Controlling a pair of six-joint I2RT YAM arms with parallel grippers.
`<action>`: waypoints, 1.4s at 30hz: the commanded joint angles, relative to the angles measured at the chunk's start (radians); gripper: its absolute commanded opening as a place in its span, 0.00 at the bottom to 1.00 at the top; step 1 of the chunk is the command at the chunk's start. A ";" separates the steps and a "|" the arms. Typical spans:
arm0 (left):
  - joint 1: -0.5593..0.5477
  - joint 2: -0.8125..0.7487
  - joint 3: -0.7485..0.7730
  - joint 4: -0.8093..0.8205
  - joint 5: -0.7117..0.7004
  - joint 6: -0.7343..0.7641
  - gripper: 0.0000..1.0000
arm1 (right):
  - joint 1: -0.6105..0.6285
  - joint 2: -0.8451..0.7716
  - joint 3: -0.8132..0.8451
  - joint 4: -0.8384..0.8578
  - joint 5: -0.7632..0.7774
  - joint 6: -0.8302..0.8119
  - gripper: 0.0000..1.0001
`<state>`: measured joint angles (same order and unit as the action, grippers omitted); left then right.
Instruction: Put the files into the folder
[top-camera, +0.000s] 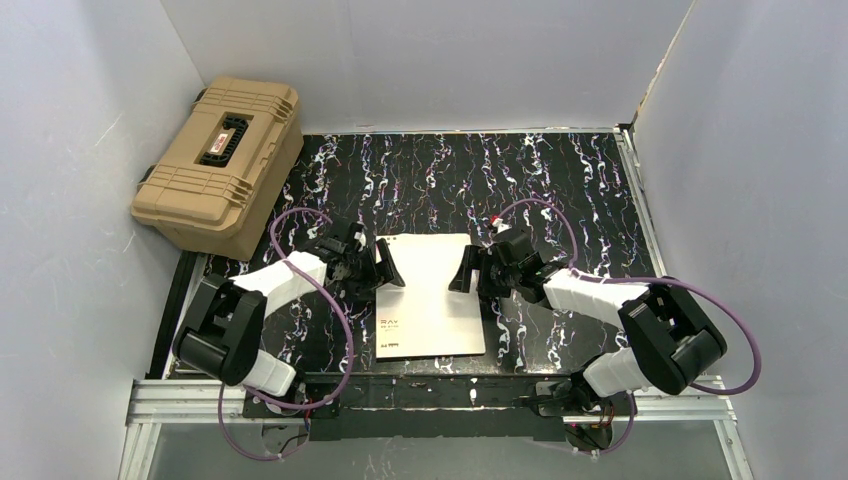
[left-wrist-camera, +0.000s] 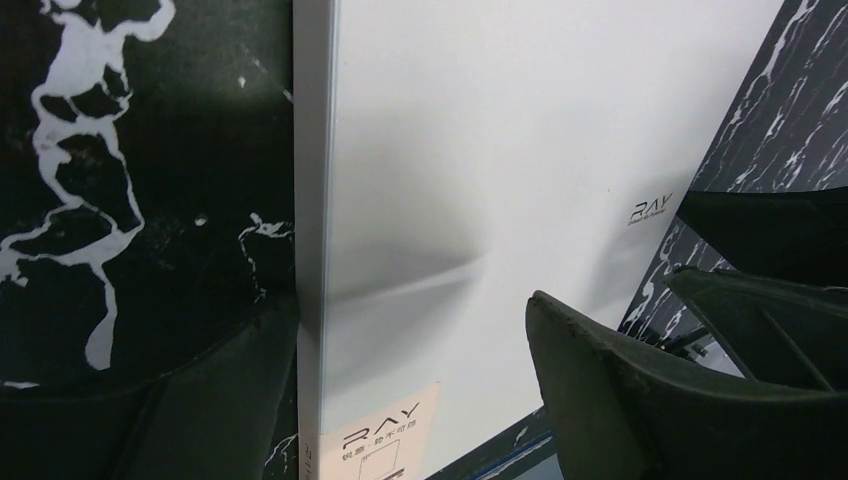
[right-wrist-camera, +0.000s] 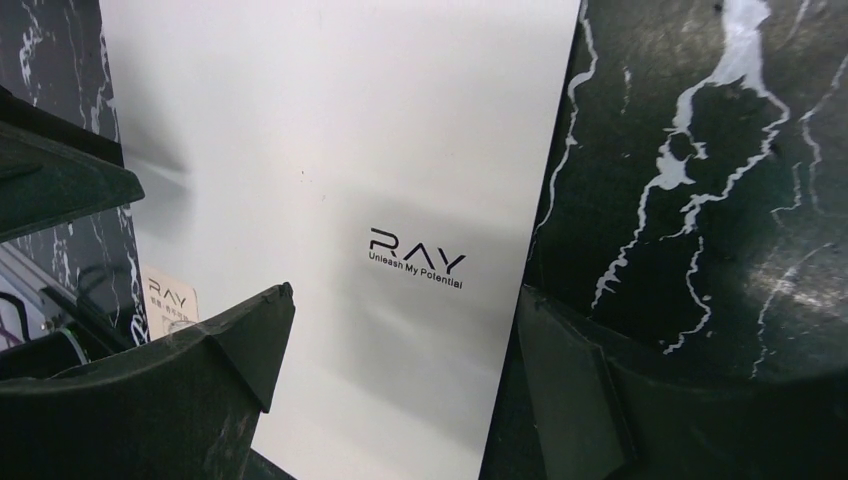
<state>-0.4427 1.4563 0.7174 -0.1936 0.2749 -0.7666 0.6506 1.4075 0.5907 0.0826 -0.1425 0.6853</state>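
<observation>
Between arms: folder (top-camera: 428, 295) closed, flat, cream-white, small dark print.

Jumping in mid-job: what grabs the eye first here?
A closed white folder lies flat at the centre of the black marbled table, RAY logo up. The left gripper and right gripper, both open, straddle its left and right edges. A tan case sits at the far left corner.
</observation>
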 joint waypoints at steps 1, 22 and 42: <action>0.001 0.069 0.016 0.033 0.005 0.011 0.83 | 0.006 0.025 -0.020 -0.027 0.088 0.010 0.92; 0.009 -0.045 0.234 -0.212 -0.124 0.066 0.90 | -0.014 -0.158 0.171 -0.243 0.377 -0.132 0.97; 0.018 -0.637 0.369 -0.466 -0.258 0.316 0.98 | -0.016 -0.621 0.315 -0.469 0.618 -0.270 0.99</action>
<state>-0.4328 0.9043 1.0748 -0.6285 0.0368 -0.5365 0.6407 0.8375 0.8501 -0.3431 0.4183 0.4534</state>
